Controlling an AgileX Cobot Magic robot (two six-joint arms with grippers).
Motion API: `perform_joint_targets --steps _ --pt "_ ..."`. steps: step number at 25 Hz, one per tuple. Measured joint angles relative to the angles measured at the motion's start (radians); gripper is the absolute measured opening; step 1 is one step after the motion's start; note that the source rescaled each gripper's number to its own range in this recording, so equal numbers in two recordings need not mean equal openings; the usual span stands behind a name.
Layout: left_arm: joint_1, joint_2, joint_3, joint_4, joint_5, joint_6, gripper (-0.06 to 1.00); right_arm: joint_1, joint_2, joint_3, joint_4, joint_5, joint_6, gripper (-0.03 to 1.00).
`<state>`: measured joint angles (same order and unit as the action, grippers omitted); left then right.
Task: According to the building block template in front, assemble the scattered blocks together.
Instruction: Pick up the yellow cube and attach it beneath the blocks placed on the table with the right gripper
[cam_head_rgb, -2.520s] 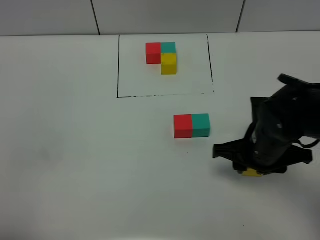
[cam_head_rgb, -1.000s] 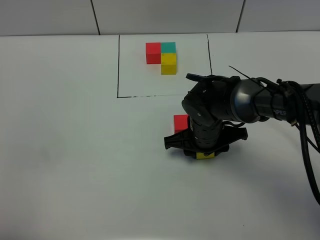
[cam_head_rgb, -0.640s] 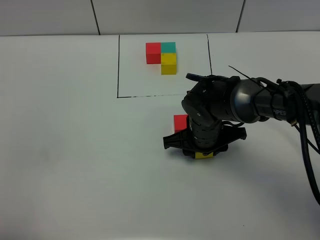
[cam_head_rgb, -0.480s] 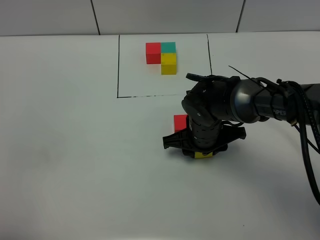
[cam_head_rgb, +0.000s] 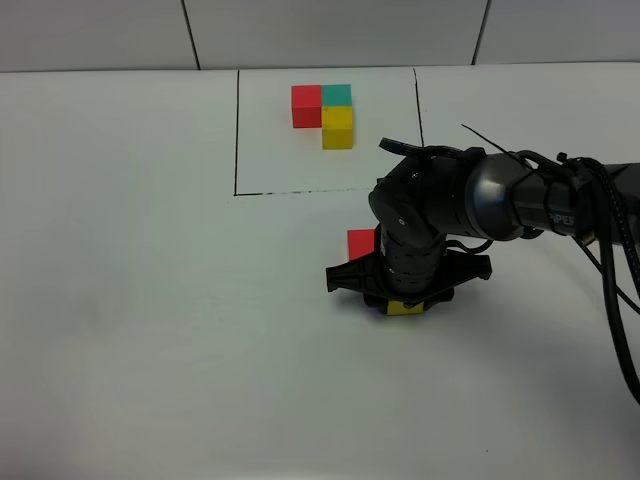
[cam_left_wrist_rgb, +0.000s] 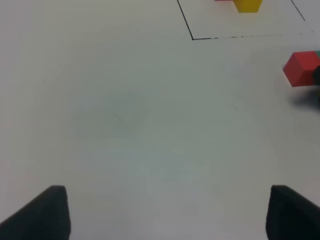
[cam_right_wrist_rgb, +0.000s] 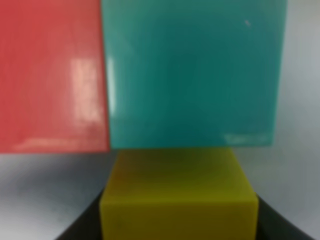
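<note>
The building block template (cam_head_rgb: 322, 112) is a red, teal and yellow L inside a thin black rectangle at the back. My right gripper (cam_head_rgb: 405, 303) is shut on the yellow cube (cam_head_rgb: 405, 310), low over the table just in front of the red and teal pair. The red cube (cam_head_rgb: 359, 243) peeks out beside the arm, which hides the teal cube in the high view. The right wrist view shows the red cube (cam_right_wrist_rgb: 52, 75) and teal cube (cam_right_wrist_rgb: 192, 75) side by side, with the yellow cube (cam_right_wrist_rgb: 177, 192) against the teal one. My left gripper (cam_left_wrist_rgb: 170, 215) is open and empty.
The right arm's cables (cam_head_rgb: 610, 290) trail off to the right. The left wrist view shows white table (cam_left_wrist_rgb: 130, 115), the corner of the black frame line (cam_left_wrist_rgb: 192, 37), the red cube (cam_left_wrist_rgb: 301, 68) and part of the template's yellow cube (cam_left_wrist_rgb: 247, 5).
My right arm has carried the yellow cube from the right side to the front of the teal cube. In the last half second it has only shifted slightly.
</note>
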<state>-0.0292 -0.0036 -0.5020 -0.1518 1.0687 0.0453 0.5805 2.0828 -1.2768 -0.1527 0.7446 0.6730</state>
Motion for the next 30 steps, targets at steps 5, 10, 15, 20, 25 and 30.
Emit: perform_joint_targets --steps 5,10,15,20,25,30 --pt "0.000 0.000 0.000 0.000 0.000 0.000 0.70 -0.006 0.000 0.000 0.007 -0.020 -0.021 0.00" --pt "0.000 0.000 0.000 0.000 0.000 0.000 0.70 -0.008 0.001 0.000 0.005 -0.035 -0.025 0.00" --pt "0.000 0.000 0.000 0.000 0.000 0.000 0.70 -0.021 0.002 0.000 0.009 -0.051 -0.030 0.00" --pt "0.000 0.000 0.000 0.000 0.000 0.000 0.70 -0.025 0.002 0.000 0.012 -0.053 -0.039 0.00" --pt "0.000 0.000 0.000 0.000 0.000 0.000 0.70 -0.026 0.002 0.000 0.014 -0.054 -0.040 0.00" --pt "0.000 0.000 0.000 0.000 0.000 0.000 0.70 -0.026 0.002 0.000 0.015 -0.063 -0.037 0.00"
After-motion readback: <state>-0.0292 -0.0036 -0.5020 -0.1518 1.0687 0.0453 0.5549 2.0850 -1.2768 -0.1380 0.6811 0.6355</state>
